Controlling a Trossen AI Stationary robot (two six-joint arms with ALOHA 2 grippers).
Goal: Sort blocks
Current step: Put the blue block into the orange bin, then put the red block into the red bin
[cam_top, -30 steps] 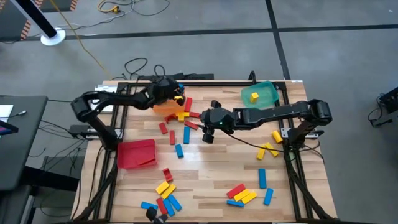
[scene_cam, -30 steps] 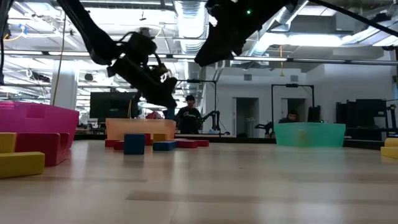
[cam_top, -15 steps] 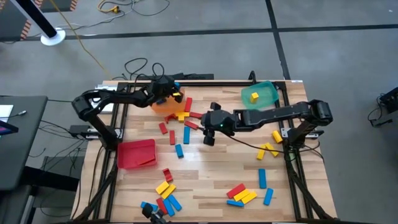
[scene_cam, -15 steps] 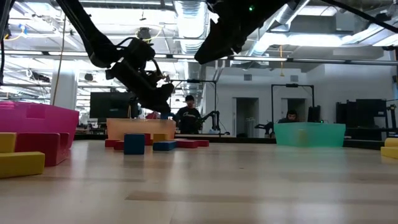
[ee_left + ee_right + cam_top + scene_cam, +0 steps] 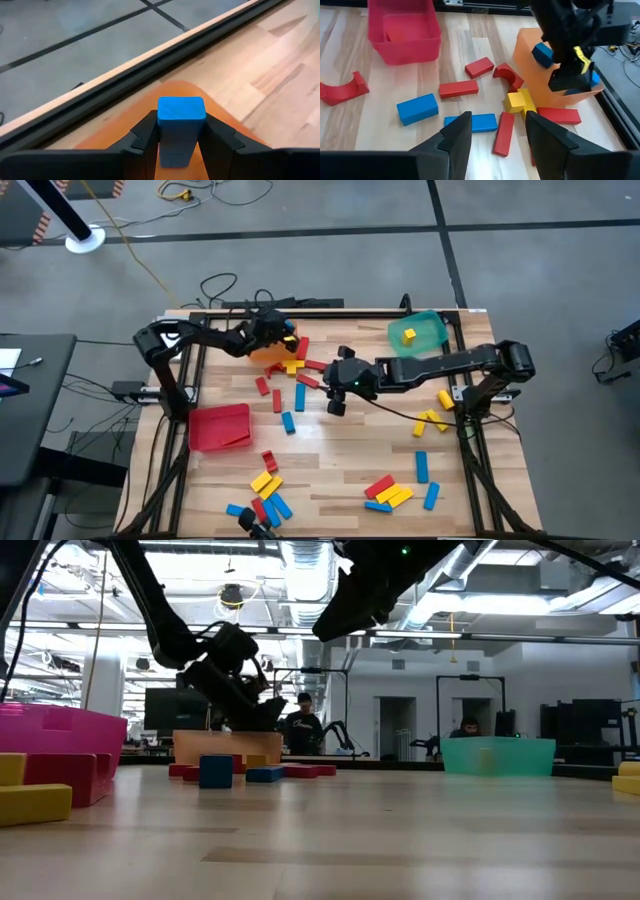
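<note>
Left pincer (image 5: 181,131) clamps a blue block (image 5: 181,125) over the orange bin (image 5: 268,352), table's 11 o'clock. Right pincer (image 5: 495,131) open, mid-table. I judge blocks light, rigid, slick: pinch flat sides.

Bright, even overhead light fills the scene; the pale wooden desk (image 5: 330,450) shows only faint, soft shadows beneath the arms in the high view. In the low view, long ceiling light strips (image 5: 305,570) glare white, the arms read as dark silhouettes, and the nearest desk surface and the yellow rectangular block (image 5: 30,802) at the edge look soft. Both wrist views are clear, with smooth-edged shadows.
</note>
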